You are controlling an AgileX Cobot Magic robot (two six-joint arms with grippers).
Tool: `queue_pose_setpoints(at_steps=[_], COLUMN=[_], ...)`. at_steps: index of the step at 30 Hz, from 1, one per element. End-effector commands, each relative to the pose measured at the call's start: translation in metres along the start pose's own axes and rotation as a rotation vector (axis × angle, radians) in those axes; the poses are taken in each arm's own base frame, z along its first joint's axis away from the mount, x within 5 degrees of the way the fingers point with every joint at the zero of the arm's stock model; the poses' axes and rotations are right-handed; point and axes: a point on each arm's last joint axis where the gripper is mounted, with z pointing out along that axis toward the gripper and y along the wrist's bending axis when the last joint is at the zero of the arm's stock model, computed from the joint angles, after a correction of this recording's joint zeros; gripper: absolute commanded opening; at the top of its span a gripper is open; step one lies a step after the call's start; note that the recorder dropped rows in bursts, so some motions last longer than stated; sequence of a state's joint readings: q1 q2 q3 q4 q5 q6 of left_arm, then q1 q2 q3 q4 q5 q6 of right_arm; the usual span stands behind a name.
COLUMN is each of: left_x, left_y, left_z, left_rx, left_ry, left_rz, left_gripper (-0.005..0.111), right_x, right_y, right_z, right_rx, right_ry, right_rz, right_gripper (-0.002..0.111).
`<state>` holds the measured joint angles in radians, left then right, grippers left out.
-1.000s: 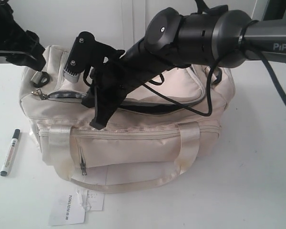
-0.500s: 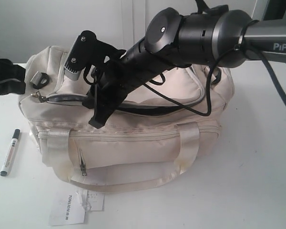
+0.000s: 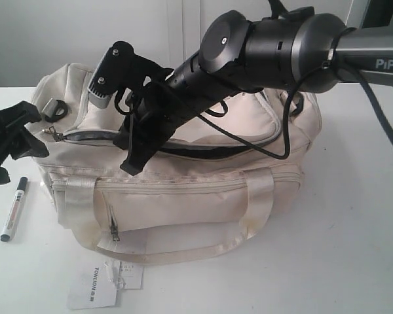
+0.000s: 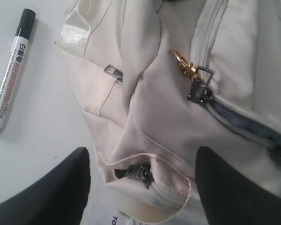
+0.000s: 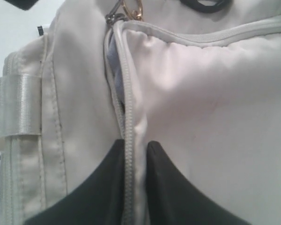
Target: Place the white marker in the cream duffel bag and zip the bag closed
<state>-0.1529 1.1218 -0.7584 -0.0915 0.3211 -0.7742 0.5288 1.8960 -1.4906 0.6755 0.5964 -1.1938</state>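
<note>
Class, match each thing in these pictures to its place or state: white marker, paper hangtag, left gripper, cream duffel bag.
Things:
1. white marker
2. paper hangtag
3. left gripper
4. cream duffel bag

Places or states:
A. top zip partly open
B. fingers wide apart
C. on the table, along the bag's pocketed side
D. on the table, off the bag's end

Pairs: 1-D, 2-C, 3-B, 4-A

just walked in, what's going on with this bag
Two grippers are at the cream duffel bag on the table. The right gripper is on the bag's top, fingers close either side of the zip edge; whether it pinches is unclear. The left gripper hangs open by the bag's end, near the white marker, which lies on the table, not yet picked up.
</note>
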Motion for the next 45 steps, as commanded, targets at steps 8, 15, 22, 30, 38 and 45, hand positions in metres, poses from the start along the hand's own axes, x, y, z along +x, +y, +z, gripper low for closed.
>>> queue_pose_setpoints(at_steps=[8,15,22,30,38,45], left_x=[-0.004,-0.004,-0.004,-0.004,-0.004,-0.004], left_y=[0.002,0.003,0.003,0.003,0.003,0.003], left_z=[0.023,0.032,0.032,0.031,0.031,0.031], left_rx=[0.044,0.030,0.029,0.035,0.036,0.034], left_ry=[-0.069,-0.060,-0.059,-0.066,-0.067,-0.066], left_rz=[-0.099,-0.101,-0.101,-0.101,-0.101,-0.097], left_gripper=[0.067,0.037,0.000,0.000,0.000,0.000], right_x=[-0.005,-0.008,-0.001,-0.001,0.009,0.010], right_y=[-0.001,-0.002,0.003,0.004,0.003,-0.005], right_z=[-0.017,-0.027,-0.027,-0.023,0.004,0.014], right_rx=[0.001,0.038,-0.017,-0.039,-0.049,0.032], right_ry=[-0.012,0.003,0.077,0.057,0.070,0.020], right_rz=[0.155,0.089,0.028,0.004,-0.047,0.002], right_gripper=[0.025,0.041,0.041,0.041,0.041,0.027])
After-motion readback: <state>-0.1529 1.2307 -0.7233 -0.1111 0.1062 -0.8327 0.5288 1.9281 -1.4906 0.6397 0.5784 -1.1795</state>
